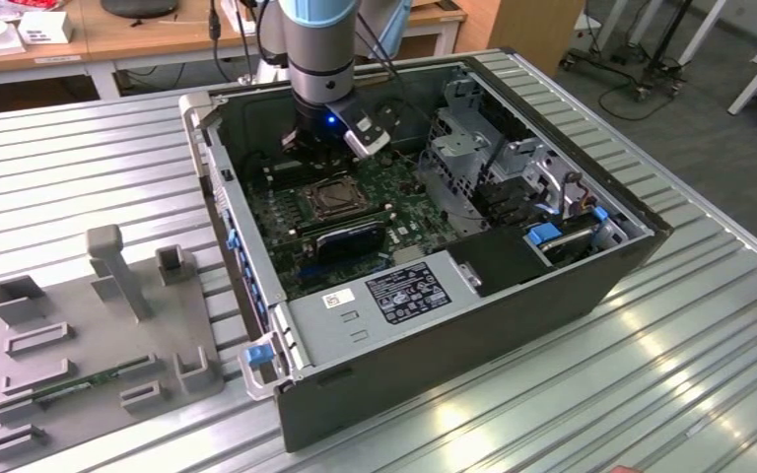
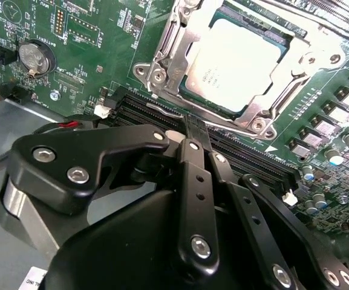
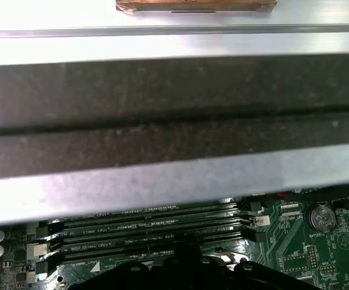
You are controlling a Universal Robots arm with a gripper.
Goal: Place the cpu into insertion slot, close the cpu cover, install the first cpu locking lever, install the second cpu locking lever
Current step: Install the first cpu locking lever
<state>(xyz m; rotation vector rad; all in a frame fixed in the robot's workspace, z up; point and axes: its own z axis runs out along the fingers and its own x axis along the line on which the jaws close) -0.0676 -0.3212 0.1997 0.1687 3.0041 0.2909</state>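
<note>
Gripper (image 2: 192, 128): black linkage type on one arm, lowered inside the open computer case (image 1: 484, 330). In the second wrist view its fingers (image 2: 193, 151) are drawn together with no gap, and nothing shows between them. The tip sits over the black memory slots (image 2: 156, 115), just beside the near edge of the socket.

The cpu (image 2: 234, 60): flat, with a silvery top, seated in the insertion slot (image 2: 260, 121).

The cpu cover (image 2: 175, 43): silvery frame plate lying down flat around the chip, which shows through its window. A thin metal lever rod (image 2: 162, 109) runs along the frame edge nearest the gripper tip. Whether it is latched cannot be told.

Motherboard (image 2: 101, 36): green, with a coin cell battery (image 2: 35, 57) well apart from the socket.

First wrist view: four memory slots (image 3: 150, 232) in parallel just past the gripper (image 3: 188, 251), with the dark case wall (image 3: 174, 121) beyond them.

Exterior view: the gripper (image 1: 323, 148) hangs above the memory slots on the far side of the socket. A labelled power supply (image 1: 392, 291) occupies the case's near end. The case lies on a slatted metal table (image 1: 90, 168). A grey fixture tray (image 1: 90, 335) stands at the exterior view's left, apart from the case.
</note>
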